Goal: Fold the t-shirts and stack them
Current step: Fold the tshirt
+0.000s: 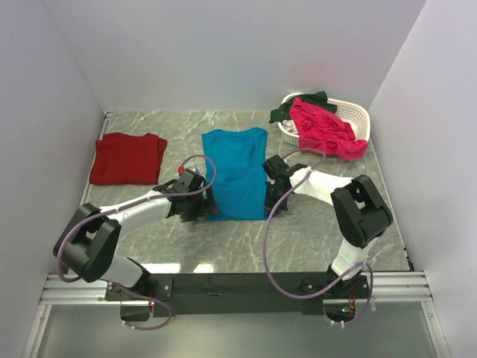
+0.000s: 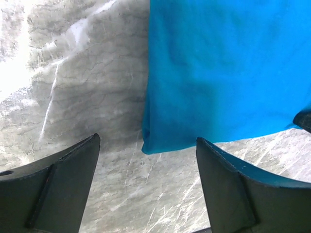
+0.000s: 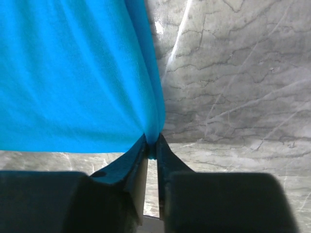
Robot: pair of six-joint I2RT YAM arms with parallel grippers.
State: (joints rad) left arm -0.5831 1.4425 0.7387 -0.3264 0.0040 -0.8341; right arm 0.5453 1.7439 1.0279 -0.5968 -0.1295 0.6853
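Fingers of the right gripper (image 3: 152, 143) are pinching the teal t-shirt's (image 1: 237, 168) near right corner, the left gripper (image 2: 146, 141) spread astride the near left.

light: bright | glare: table (image 2: 19, 63) blown white | shadow: beside teal t-shirt (image 2: 218, 73)

Jaws spread wide on the left gripper (image 2: 148, 141), one finger either side of the teal-blue t-shirt (image 2: 218, 73)'s folded corner, lying flat on the grey marble table (image 2: 82, 82).
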